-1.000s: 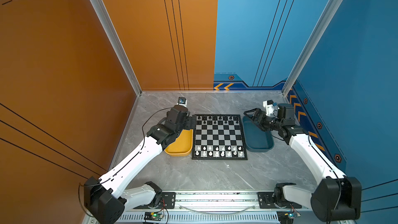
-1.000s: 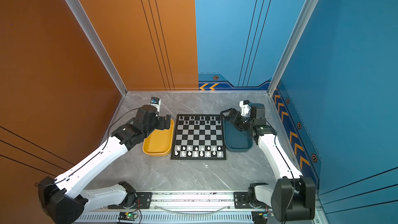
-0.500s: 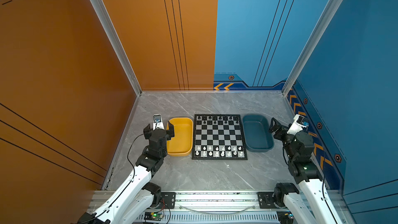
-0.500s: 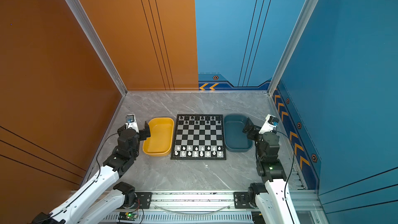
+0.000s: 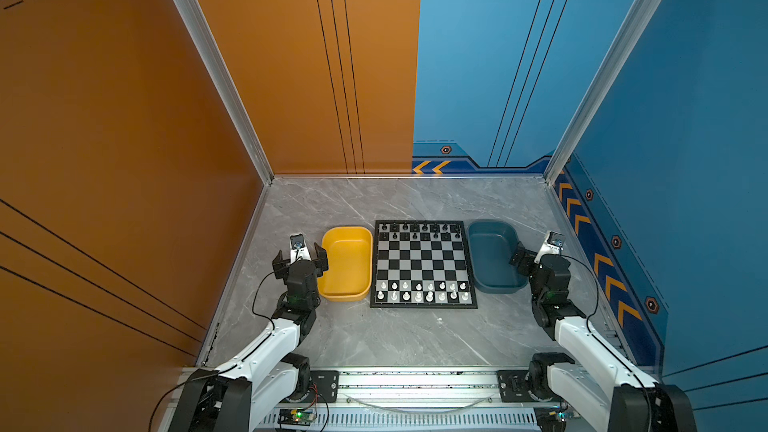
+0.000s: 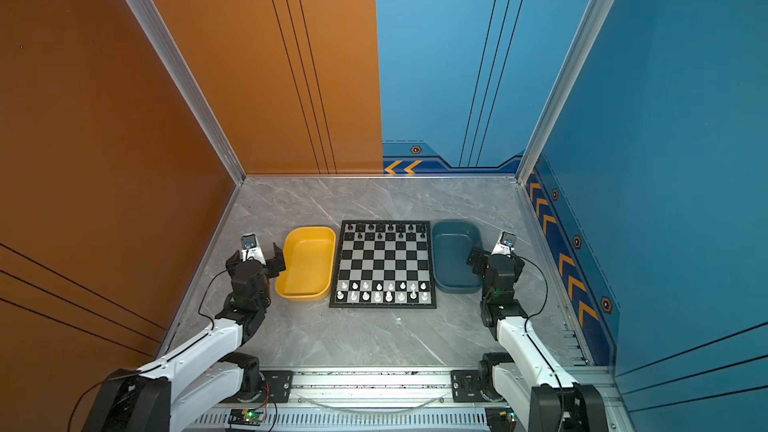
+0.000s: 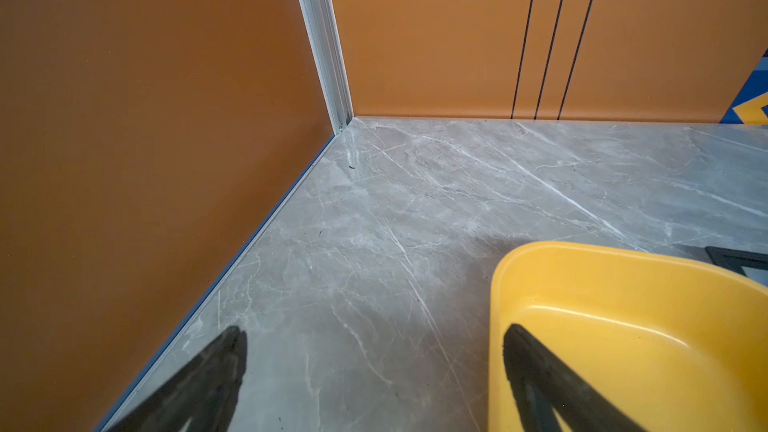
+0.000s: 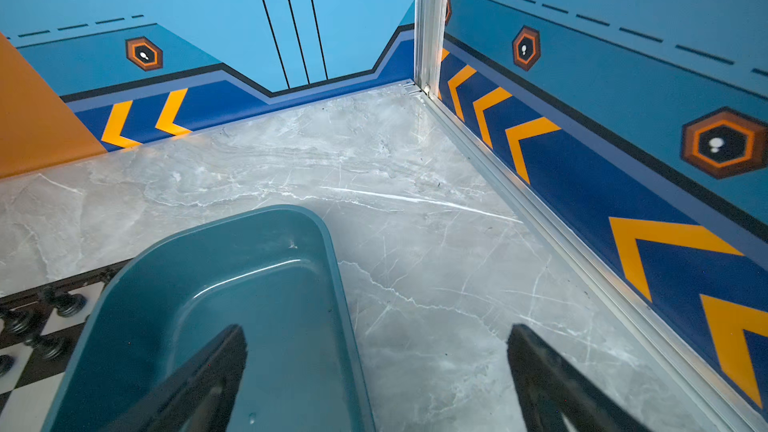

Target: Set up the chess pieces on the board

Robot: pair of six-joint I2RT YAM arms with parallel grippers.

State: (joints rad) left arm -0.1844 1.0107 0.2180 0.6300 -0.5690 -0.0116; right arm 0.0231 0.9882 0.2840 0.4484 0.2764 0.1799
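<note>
Black pcs (image 5: pixel 419 232) are lined up on the board's (image 5: pixel 423 263) two far rows and white pcs (image 5: pixel 422 290) on its two near rows, each on its own square, which is the start layout as far as can be judged; piece types are too small to be told. The yellow tray (image 5: pixel 347 263) is set just beside the board's left edge and the blue tray (image 5: pixel 492 257) just beside its right edge, prob. as piece bins kept within each arm's reach; no pcs are seen in either, so the task looks done or nearly so. Both arms are held off the board, prob. so nothing gets knocked. Each is folded, w/ elbow raised back behind the table's near edge and wrist raised, aimed at the far wall. The left gripper (image 5: pixel 300 258) is held at the yellow tray's outer side, the right gripper (image 8: pixel 376 336) at the blue tray's outer near corner. Both sets of jaws are spread wide, w/ nothing between them.
</note>
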